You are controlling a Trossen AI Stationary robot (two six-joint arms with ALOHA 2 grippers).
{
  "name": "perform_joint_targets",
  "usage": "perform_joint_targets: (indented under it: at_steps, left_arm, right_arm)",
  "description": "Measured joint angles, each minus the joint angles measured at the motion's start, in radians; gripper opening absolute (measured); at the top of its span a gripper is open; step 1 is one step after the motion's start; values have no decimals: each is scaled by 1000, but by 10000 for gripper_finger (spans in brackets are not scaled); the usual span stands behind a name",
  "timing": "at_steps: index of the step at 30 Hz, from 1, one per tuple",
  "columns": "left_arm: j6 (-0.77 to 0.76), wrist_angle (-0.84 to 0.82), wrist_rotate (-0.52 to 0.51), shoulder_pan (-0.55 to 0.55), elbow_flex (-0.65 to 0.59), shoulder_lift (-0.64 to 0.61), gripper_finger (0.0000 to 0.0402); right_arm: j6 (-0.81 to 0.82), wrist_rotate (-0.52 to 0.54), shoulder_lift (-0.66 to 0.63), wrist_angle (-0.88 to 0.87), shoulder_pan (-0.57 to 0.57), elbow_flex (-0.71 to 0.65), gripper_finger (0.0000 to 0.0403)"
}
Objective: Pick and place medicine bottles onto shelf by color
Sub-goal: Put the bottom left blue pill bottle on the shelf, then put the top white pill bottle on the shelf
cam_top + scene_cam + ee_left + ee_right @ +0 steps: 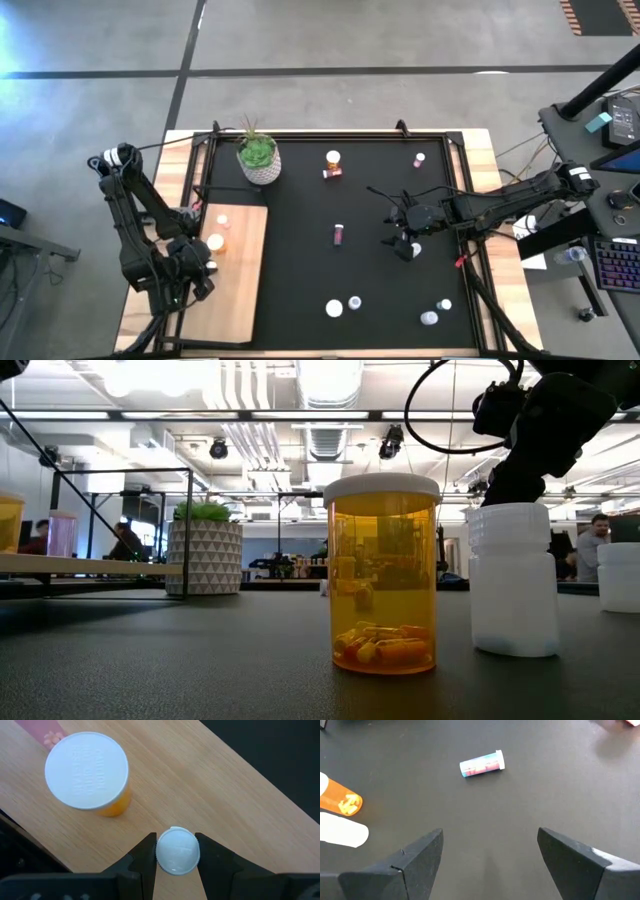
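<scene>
While clenched on a small white-capped bottle (177, 852), body colour hidden under the cap, hovering just over the shelf (215, 785): left pincer (176, 840), tight beside the standing orange bottle (87, 770). Could clip that neighbour on the way down and topple it. Could also let go tilted and send the held one rolling off the board. Pink bottle (221, 218) just beyond on the shelf. Further along, plant pot (258, 160) well apart and no obstacle. Maroon bottle (339, 235) lying mid-mat, prone to roll if nudged. Right pincer (405, 240) spread wide and empty above the black mat (300, 270), loose bottles close by.
</scene>
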Motion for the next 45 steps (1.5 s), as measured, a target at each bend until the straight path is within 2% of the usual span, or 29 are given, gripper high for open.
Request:
perform_joint_targets:
  at_steps: [4, 12, 22, 28, 32, 35, 39, 45]
  left_arm:
    - [-1, 0, 1, 0, 0, 0, 113]
    - [-2, 0, 10, 0, 1, -1, 167]
    - [-4, -38, 11, 0, 74, -51, 215]
    - [-2, -152, 7, 2, 129, -82, 224]
    - [5, -197, -53, 14, 170, -105, 224]
    - [68, -252, -152, 35, 208, -112, 224]
    - [227, -271, -259, 104, 265, -112, 224]
    - [506, -209, -296, 280, 345, -109, 224]
  right_arm:
    - [0, 0, 0, 0, 0, 0, 315]
    - [0, 0, 0, 0, 0, 0, 315]
    - [0, 0, 0, 0, 0, 0, 315]
    - [0, 0, 0, 0, 0, 0, 315]
    - [0, 0, 0, 0, 0, 0, 315]
    - [0, 0, 0, 0, 0, 0, 315]
    - [0, 0, 0, 0, 0, 0, 315]
    - [0, 0, 0, 0, 0, 0, 315]
